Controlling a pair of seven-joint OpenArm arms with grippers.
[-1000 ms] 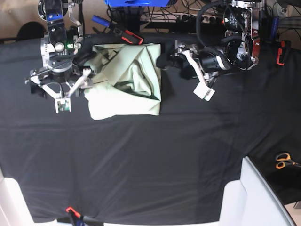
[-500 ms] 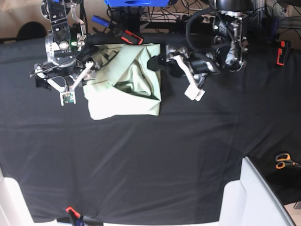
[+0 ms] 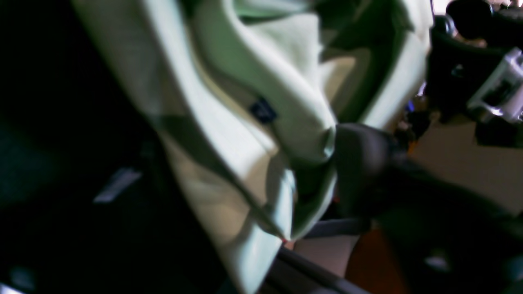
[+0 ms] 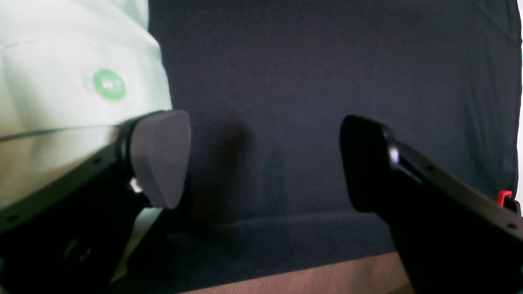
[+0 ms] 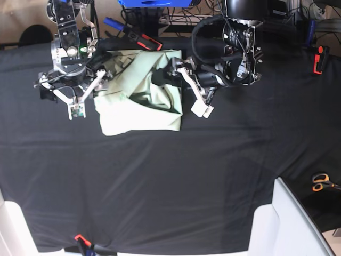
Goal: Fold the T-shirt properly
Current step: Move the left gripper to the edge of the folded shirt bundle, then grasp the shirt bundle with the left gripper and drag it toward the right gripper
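The pale mint-green T-shirt (image 5: pixel 141 93) lies roughly folded at the back left of the black tablecloth (image 5: pixel 160 176). My left gripper (image 5: pixel 166 73) reaches over the shirt's upper right edge. In the left wrist view one dark finger (image 3: pixel 359 163) presses on a bunched fold of the T-shirt (image 3: pixel 286 102) near the small blue label (image 3: pixel 262 110); the other finger shows dark at the left, beside the fabric. My right gripper (image 4: pixel 265 163) stands open over bare cloth, its left finger (image 4: pixel 159 159) against the T-shirt's edge (image 4: pixel 61 102). In the base view the right gripper (image 5: pixel 101 66) sits at the shirt's upper left side.
Orange-handled scissors (image 5: pixel 319 181) lie at the right edge. A white panel (image 5: pixel 287 224) covers the front right corner. Red-and-black clamps (image 5: pixel 149 41) (image 5: pixel 318 58) sit on the back edge, with a blue object (image 5: pixel 154 2) and cables behind.
My left arm has swung leftward from beside the shirt onto its upper right edge, and its jaws have narrowed. The right arm moved slightly toward the shirt's left side, then stayed.
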